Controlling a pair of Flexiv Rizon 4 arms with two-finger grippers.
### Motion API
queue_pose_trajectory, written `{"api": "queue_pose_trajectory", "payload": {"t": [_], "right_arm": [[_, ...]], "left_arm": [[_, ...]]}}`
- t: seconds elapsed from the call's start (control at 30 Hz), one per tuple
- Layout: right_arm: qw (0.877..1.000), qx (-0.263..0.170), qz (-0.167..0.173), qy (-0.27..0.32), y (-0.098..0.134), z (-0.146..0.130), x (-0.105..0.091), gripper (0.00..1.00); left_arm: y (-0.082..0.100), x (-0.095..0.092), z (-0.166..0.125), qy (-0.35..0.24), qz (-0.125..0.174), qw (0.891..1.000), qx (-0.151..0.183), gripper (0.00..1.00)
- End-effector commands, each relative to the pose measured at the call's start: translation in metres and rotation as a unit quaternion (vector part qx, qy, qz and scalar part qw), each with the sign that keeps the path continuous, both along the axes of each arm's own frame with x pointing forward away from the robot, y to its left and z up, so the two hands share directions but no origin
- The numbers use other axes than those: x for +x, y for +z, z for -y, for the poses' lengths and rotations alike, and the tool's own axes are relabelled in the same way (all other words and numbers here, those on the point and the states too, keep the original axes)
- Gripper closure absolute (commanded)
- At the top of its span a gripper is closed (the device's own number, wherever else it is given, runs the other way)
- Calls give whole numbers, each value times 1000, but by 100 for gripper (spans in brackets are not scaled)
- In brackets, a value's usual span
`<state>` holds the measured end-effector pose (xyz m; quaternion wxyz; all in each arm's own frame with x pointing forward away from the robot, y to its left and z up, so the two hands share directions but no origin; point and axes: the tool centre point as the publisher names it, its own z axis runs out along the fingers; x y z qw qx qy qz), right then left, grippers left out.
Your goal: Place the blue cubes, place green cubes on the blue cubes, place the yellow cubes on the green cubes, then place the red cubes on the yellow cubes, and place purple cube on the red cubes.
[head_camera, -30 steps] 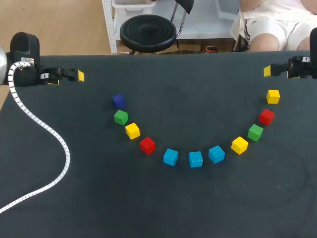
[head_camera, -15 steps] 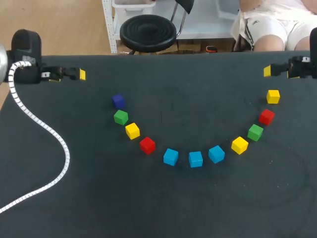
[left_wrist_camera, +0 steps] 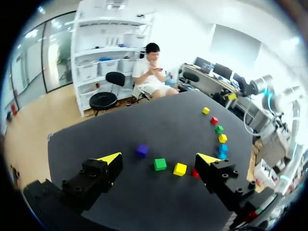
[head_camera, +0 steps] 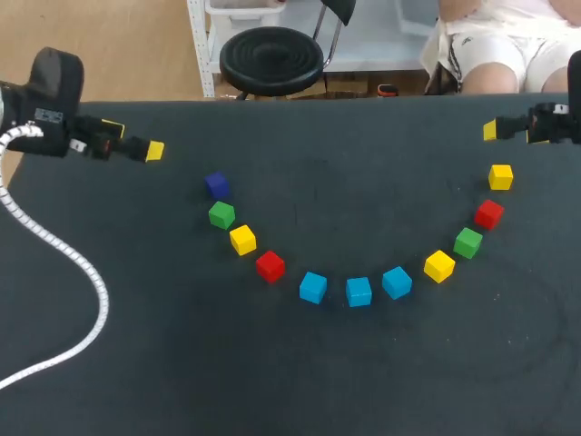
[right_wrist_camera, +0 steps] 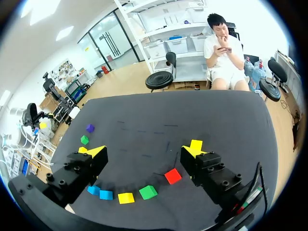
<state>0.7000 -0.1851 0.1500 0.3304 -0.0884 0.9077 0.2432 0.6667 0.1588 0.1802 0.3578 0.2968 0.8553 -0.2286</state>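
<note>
On the black table (head_camera: 290, 381), small coloured cubes lie in one flat arc, three blue cubes (head_camera: 359, 292) at its middle; nothing is stacked yet. The left gripper (head_camera: 132, 138) and right gripper (right_wrist_camera: 143, 151) gape empty near the far corners.

Cubes sit in one U-shaped arc, from purple cube (head_camera: 216, 185) through three blue cubes (head_camera: 359, 292) to yellow cube (head_camera: 500, 176), with narrow gaps between neighbours. The table (head_camera: 345, 200) inside the arc is bare, near side too. My left gripper (head_camera: 133, 138) is well apart from the purple cube. My right gripper (head_camera: 513, 133) is near that yellow cube. White cable (head_camera: 91, 282) lies across the left side.
</note>
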Motion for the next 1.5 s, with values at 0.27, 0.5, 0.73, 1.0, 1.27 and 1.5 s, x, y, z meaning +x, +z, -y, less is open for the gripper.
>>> {"api": "queue_pose_trajectory", "payload": {"t": [0.27, 0.5, 0.73, 1.0, 1.27, 1.5], "right_arm": [[1000, 0, 0, 0, 0, 0, 0, 0], [1000, 0, 0, 0, 0, 0, 0, 0], [1000, 0, 0, 0, 0, 0, 0, 0], [1000, 0, 0, 0, 0, 0, 0, 0], [1000, 0, 0, 0, 0, 0, 0, 0], [1000, 0, 0, 0, 0, 0, 0, 0]], "left_arm": [[17, -57, -6, -64, 61, 996, 22, 0], [17, -79, -3, -83, 79, 993, 37, 0], [15, -88, 3, -81, 73, 994, 32, 0], [16, -96, 32, -123, 95, 986, 61, 0], [30, -102, 58, -167, 122, 976, 67, 0], [28, -113, 72, -207, 109, 969, 75, 0]]}}
